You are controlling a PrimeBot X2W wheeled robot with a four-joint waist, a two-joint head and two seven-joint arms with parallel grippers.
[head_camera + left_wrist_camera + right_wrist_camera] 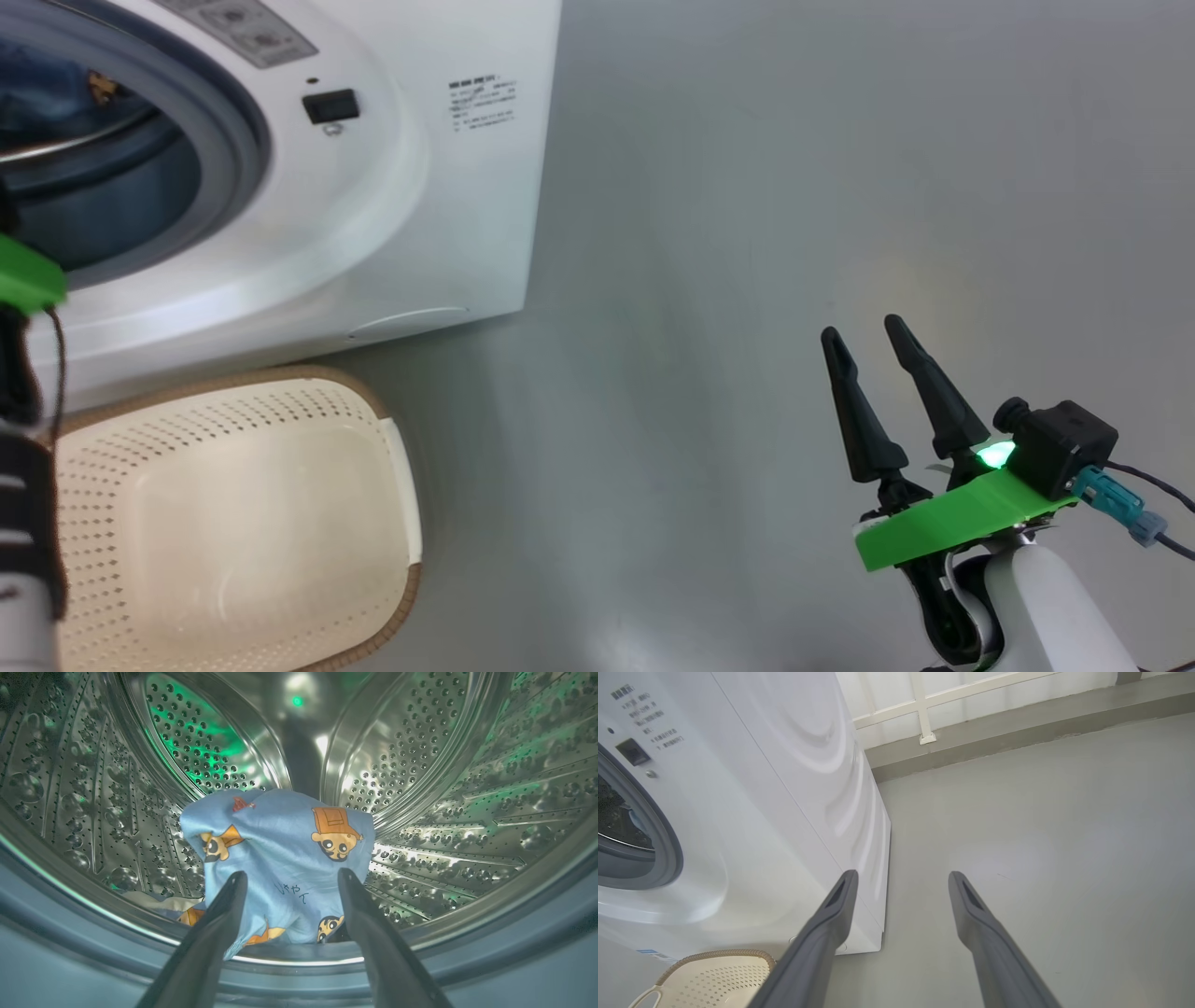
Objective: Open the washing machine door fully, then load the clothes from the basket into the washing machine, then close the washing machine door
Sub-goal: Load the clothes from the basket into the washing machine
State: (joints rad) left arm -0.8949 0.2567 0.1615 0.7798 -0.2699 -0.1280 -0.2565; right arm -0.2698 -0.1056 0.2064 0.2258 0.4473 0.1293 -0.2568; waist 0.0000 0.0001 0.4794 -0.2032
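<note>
Inside the drum, the clothes sit just past the left gripper, its jaws spread wide, contact unclear.

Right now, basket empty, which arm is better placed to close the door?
Probably left: the left claw is open at the drum mouth with the clothes inside, while the right claw hangs over floor beside the washing machine. Latch socket sits right of opening, suggesting left hinges.

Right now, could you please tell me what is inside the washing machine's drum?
The clothes, light-blue with cartoon figures, lie heaped at the front of the steel drum. The heap covers the drum floor beneath and part of the back wall, so anything there is hidden.
</note>
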